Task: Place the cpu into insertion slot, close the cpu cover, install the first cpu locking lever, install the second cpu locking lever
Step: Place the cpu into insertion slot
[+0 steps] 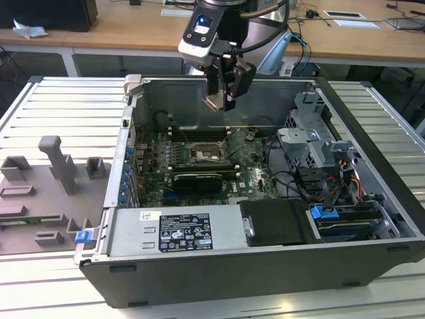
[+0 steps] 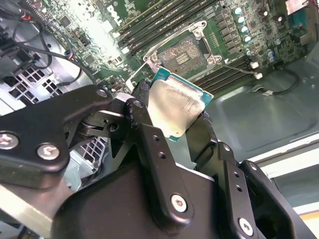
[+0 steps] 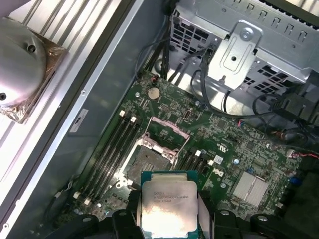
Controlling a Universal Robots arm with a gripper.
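Observation:
My gripper (image 1: 224,100) hangs above the open computer case, shut on the cpu (image 1: 214,102). In both wrist views the cpu (image 2: 175,102) (image 3: 169,201) shows its pale silver top, clamped by its edges between the black fingers (image 2: 141,107). The insertion slot (image 1: 207,154) (image 2: 185,52) (image 3: 148,160) lies bare and dark-centred on the green board, well below the cpu. The cpu cover (image 3: 168,130) stands flipped open beside the slot, a thin frame with a square window. In the second wrist view the cpu hides part of it.
Memory sticks (image 3: 117,144) run beside the slot. A black card (image 1: 196,181) and the power supply (image 1: 179,232) lie nearer the front of the case. A metal drive cage (image 1: 312,143) with cables fills the exterior view's right. A grey parts fixture (image 1: 56,173) sits outside on the exterior view's left.

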